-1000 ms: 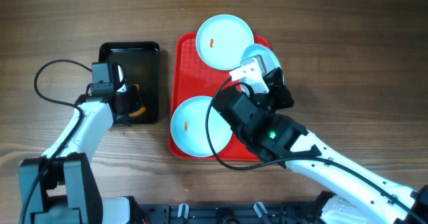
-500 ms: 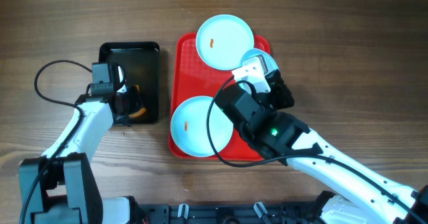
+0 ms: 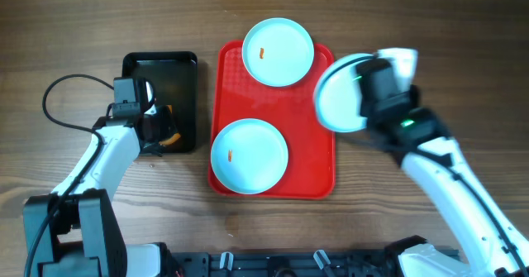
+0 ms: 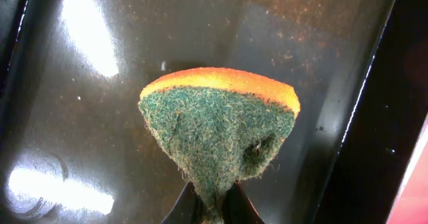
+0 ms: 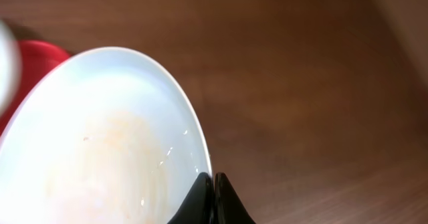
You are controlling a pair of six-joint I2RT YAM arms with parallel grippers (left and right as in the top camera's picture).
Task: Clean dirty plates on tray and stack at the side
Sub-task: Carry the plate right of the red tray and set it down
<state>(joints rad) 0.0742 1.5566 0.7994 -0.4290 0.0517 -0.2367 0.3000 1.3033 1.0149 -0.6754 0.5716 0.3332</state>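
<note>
While two plates (image 3: 249, 155) fill the tray (image 3: 311, 159), a third plate (image 3: 337, 96) overhangs it.

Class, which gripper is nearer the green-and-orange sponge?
Left. The left gripper pinches the sponge over the black tray; the right gripper holds a plate on the red tray's other side.

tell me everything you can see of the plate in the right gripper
The plate is round, pale blue-white, smooth and plastic-looking, with a shallow rim. The wrist view shows a faint orange smear on its inner face. The right gripper pinches its rim, jaws shut. It is held steeply tilted over the right edge of the tray, apparently touching nothing else.
</note>
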